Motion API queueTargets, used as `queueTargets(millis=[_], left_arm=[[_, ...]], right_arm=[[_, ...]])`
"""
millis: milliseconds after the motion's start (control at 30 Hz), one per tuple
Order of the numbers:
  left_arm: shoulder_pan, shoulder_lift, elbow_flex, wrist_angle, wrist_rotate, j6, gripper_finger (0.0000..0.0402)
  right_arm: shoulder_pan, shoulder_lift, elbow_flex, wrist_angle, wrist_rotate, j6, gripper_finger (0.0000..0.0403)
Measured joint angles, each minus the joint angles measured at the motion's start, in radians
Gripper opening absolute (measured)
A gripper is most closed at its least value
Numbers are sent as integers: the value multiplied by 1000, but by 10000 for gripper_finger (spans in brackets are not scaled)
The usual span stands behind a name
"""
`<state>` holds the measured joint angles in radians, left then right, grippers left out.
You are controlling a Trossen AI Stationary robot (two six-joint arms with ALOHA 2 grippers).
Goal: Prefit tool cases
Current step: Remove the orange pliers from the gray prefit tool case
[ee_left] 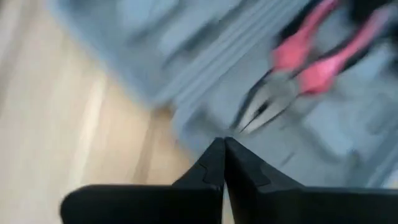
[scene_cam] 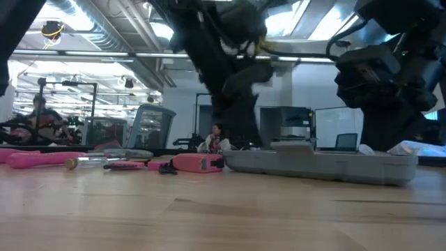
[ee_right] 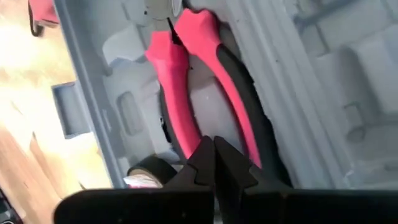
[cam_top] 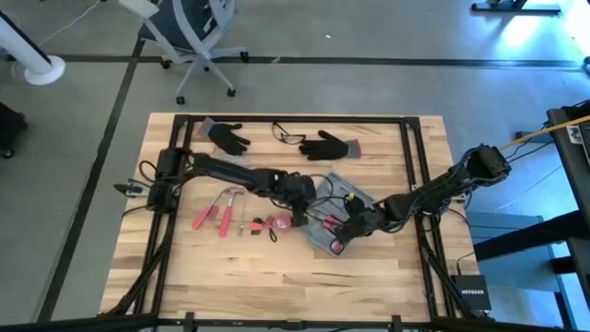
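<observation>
Tool case (cam_top: 334,219), a flat grey-blue hinged plastic shell lying open, sits right of centre in the overhead frame so I can reach its moulded slots from both sides. Red-handled pliers (ee_right: 199,87) already lie in one slot. My left gripper (cam_top: 302,205) hangs over its left edge, my right gripper (cam_top: 348,227) over the pliers; both are closed and carry nothing. Other red-handled tools (cam_top: 214,214) wait loose at centre left.

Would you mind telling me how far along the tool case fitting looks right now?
Partly done. The tool case lies open, with red-handled pliers already in a slot. Both pincers, left and right, are shut over the case, holding nothing visible. Still left: the loose red-handled tools on the table beside the case.
</observation>
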<state>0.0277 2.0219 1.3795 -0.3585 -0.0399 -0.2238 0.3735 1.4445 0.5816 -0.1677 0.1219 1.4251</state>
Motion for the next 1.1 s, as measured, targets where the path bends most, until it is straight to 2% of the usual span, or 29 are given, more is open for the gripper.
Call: queueTargets(millis=[100, 167, 233, 333, 433, 567, 667, 833, 1100], left_arm=[[47, 0, 0, -19, 116, -243, 0], [70, -1, 0, -3, 229, -379, 0], [82, -1, 0, 15, 335, -453, 0], [71, -2, 1, 19, 389, -541, 0], [41, -2, 1, 16, 353, -588, 0], [-4, 1, 1, 16, 160, -616, 0], [-17, 2, 1, 43, 74, -648, 0], [-15, 2, 2, 58, 3, -652, 0], [-22, 57, 2, 65, 2, -631, 0]], right_arm=[[0, 0, 0, 1, 15, -1, 0], [0, 0, 0, 2, 45, -2, 0], [-1, 0, 0, 2, 72, -2, 0], [-1, 0, 0, 2, 87, -3, 0], [0, 0, 0, 3, 95, -6, 0], [-1, 0, 0, 14, 103, -18, 0], [-1, 0, 0, 28, 103, -18, 0], [-1, 0, 0, 47, 103, -19, 0], [-5, 22, 2, 60, 106, -18, 0]])
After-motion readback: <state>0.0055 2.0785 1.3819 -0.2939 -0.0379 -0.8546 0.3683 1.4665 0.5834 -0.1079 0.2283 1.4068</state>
